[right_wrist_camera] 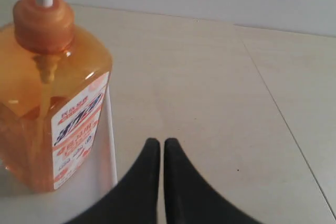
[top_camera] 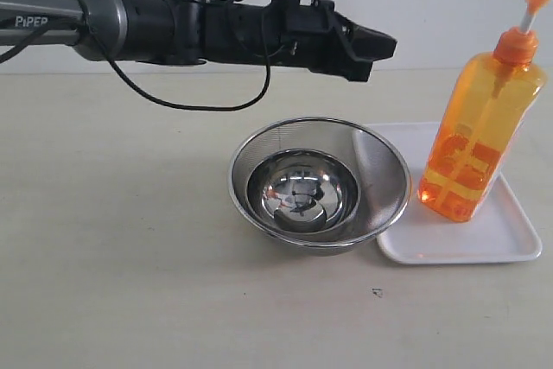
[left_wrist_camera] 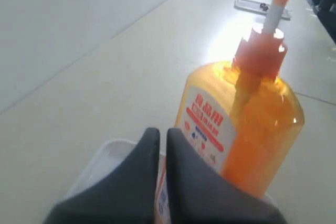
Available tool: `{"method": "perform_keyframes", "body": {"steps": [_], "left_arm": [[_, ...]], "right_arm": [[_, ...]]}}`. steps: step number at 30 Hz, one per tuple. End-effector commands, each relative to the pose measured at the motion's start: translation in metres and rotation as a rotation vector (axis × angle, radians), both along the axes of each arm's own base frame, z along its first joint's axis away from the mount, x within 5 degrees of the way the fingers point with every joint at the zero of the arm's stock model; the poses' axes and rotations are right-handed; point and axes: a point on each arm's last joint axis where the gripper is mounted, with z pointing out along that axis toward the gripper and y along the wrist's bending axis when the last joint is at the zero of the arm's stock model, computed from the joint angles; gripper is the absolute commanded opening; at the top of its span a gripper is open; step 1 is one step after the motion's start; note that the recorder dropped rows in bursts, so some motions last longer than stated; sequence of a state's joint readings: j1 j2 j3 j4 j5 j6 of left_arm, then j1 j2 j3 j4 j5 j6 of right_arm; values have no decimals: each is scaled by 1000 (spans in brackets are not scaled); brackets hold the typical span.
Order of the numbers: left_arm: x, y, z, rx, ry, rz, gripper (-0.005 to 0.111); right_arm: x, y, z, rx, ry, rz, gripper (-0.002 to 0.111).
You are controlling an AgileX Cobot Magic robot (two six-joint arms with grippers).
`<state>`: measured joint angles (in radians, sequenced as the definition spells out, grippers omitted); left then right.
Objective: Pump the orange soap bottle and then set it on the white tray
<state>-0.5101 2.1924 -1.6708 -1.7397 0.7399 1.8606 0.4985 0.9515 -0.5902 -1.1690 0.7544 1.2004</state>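
Observation:
The orange soap bottle (top_camera: 479, 136) stands upright on the white tray (top_camera: 484, 244) at the right, its pump head raised on the white stem. My left gripper (top_camera: 389, 43) hangs shut and empty in the air, above the bowls and to the left of the bottle's upper part. In the left wrist view the shut left gripper (left_wrist_camera: 163, 132) points at the bottle (left_wrist_camera: 252, 124), with a corner of the tray (left_wrist_camera: 105, 156) below. In the right wrist view the right gripper (right_wrist_camera: 161, 142) is shut and empty over the table beside the tray (right_wrist_camera: 100, 177) and bottle (right_wrist_camera: 47, 103).
A round steel mesh bowl (top_camera: 380, 170) with a smaller shiny steel bowl (top_camera: 302, 187) inside it sits at the table's middle, touching the tray's left side. A black cable (top_camera: 199, 105) loops down from the left arm. Small items (left_wrist_camera: 260, 6) lie far off on the table.

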Motion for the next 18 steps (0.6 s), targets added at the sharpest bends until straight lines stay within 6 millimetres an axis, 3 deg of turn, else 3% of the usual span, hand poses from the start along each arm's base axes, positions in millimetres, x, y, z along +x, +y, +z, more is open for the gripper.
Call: {"method": "perform_keyframes", "body": {"steps": [1, 18], "left_arm": [[9, -8, 9, -81, 50, -28, 5], [15, -22, -21, -71, 143, -177, 5]], "right_arm": [[-3, -1, -18, -23, -42, 43, 0], [-9, 3, -46, -18, -145, 151, 0]]}}
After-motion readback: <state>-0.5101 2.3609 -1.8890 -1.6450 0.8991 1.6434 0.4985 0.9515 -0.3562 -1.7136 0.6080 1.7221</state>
